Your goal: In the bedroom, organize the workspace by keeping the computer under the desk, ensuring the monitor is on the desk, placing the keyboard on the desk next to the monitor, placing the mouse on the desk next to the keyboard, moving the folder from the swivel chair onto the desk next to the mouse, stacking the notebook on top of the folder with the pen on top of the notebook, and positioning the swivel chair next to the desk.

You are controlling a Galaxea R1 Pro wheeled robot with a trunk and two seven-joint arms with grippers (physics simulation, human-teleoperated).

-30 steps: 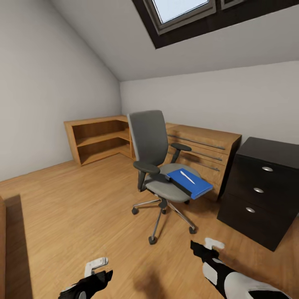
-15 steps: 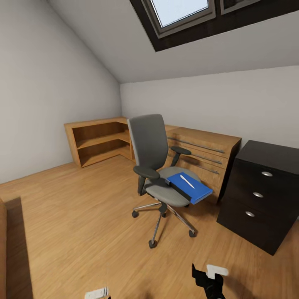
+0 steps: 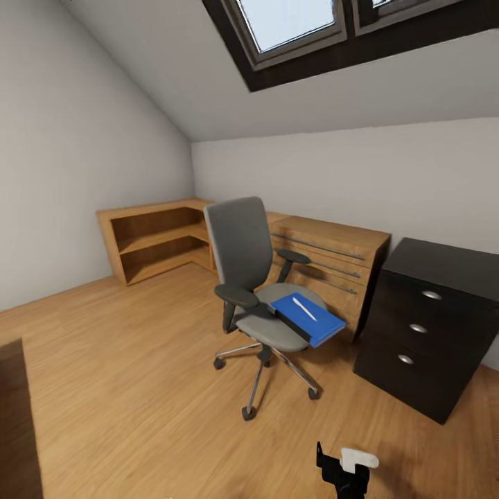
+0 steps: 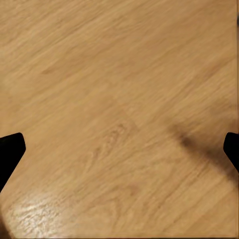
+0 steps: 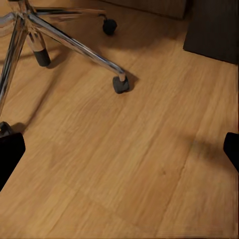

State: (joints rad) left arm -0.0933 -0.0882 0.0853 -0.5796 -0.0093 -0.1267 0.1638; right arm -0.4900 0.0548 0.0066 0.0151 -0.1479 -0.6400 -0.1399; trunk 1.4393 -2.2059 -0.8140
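The swivel chair (image 3: 258, 291) stood on the wooden floor (image 3: 138, 374) in the middle of the attic room, its grey back turned toward the left wall and its seat facing the black drawer cabinet (image 3: 430, 326). On the seat lay the blue folder (image 3: 308, 320), one corner jutting past the seat's edge, with a dark notebook (image 3: 291, 321) just showing along its near side — which of the two sat uppermost could not be told. The white pen (image 3: 303, 309) rested on the blue cover. Behind the chair ran a low wooden drawer unit (image 3: 333, 260) against the far wall, and a wooden shelf (image 3: 152, 239) filled the corner to its left; a skylight (image 3: 291, 24) sat in the sloped ceiling. The right gripper (image 3: 343, 471) showed at the lower edge of the head view; in the right wrist view its fingertips (image 5: 10, 152) sat wide apart at the frame's sides, holding nothing, above bare floor near the chair's chrome base (image 5: 59, 40). The left gripper (image 4: 119, 149) was likewise spread wide and empty over the floorboards.
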